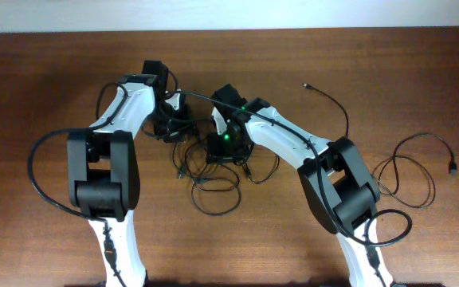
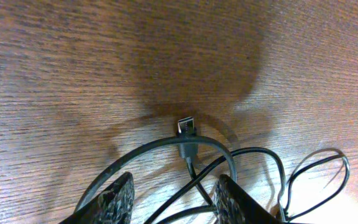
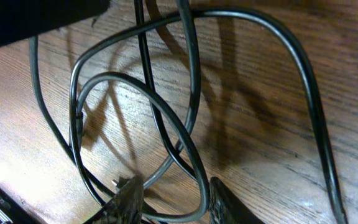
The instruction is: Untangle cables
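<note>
The cables [image 1: 213, 190] lie as a loose tangle of thin black loops in the middle of the wooden table. My left gripper [image 1: 171, 126] is at the tangle's upper left and my right gripper [image 1: 228, 151] at its top. In the left wrist view the left gripper [image 2: 174, 202] is open, with several crossing cords [image 2: 197, 177] running between its fingers and a silvery-tipped plug [image 2: 187, 127] just ahead. In the right wrist view the right gripper [image 3: 176, 202] is open around one cord loop [image 3: 191, 155] that passes close to its right finger [image 3: 225, 202].
A separate black cord [image 1: 409, 171] lies in loops at the right, ending in a plug [image 1: 453, 167]. Another thin cord [image 1: 337, 104] curves behind the right arm. A thick arm cable [image 1: 38, 171] arcs out at the left. The table's far edge [image 1: 229, 30] meets a pale wall.
</note>
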{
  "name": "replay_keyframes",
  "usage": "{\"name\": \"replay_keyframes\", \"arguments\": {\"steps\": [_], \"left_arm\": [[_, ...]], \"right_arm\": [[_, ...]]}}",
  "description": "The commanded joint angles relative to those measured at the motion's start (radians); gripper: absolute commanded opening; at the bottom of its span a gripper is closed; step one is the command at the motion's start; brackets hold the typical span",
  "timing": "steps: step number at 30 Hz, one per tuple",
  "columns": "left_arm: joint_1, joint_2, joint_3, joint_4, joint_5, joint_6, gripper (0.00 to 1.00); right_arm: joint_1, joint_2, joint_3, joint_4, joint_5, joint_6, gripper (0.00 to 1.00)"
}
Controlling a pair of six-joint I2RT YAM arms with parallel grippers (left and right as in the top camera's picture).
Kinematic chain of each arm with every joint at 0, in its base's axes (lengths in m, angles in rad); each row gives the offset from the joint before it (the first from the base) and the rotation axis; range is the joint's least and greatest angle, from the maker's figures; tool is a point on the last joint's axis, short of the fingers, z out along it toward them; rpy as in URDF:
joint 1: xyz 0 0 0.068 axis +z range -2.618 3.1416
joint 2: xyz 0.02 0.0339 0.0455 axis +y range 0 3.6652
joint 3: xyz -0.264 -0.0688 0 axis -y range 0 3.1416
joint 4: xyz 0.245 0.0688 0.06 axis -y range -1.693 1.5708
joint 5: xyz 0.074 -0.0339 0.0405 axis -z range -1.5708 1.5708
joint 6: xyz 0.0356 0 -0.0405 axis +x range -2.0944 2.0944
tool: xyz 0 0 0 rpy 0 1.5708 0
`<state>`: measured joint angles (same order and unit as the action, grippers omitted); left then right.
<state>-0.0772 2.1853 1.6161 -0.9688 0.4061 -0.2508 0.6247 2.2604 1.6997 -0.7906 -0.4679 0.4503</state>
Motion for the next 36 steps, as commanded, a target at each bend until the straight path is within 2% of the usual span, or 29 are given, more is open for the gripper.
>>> {"name": "replay_keyframes", "arguments": {"steps": [1,5,11,12,13,15,16,20,28,36], "left_arm": [[0.002,0.01,0.018,0.0,-0.003,0.005,0.44],[0.002,0.01,0.018,0.002,-0.003,0.005,0.44],[0.002,0.01,0.018,0.002,-0.003,0.005,0.44],[0.002,0.01,0.018,0.003,-0.003,0.005,0.44],[0.002,0.01,0.018,0.003,-0.003,0.005,0.44],[0.002,0.01,0.018,0.002,-0.003,0.005,0.42],[0.002,0.01,0.018,0.002,-0.003,0.005,0.43],[0.002,0.01,0.018,0.003,-0.003,0.005,0.43],[0.002,0.01,0.018,0.003,-0.003,0.005,0.43],[0.002,0.01,0.018,0.005,-0.003,0.005,0.43]], "right_arm": [[0.004,0.024,-0.002,0.006,0.03,0.008,0.28],[0.005,0.024,-0.002,0.002,0.065,0.008,0.27],[0.005,0.024,-0.002,-0.013,0.064,0.007,0.19],[0.005,0.024,-0.002,-0.016,0.064,0.007,0.07],[0.004,0.024,-0.002,-0.02,0.051,-0.017,0.04],[-0.019,0.01,0.008,-0.052,-0.093,-0.2,0.04],[-0.042,-0.019,0.016,-0.074,-0.143,-0.234,0.04],[-0.076,-0.157,0.016,-0.077,-0.232,-0.244,0.04],[-0.076,-0.46,0.016,-0.099,-0.232,-0.288,0.04],[-0.077,-0.511,0.016,-0.105,-0.154,-0.24,0.04]]}}
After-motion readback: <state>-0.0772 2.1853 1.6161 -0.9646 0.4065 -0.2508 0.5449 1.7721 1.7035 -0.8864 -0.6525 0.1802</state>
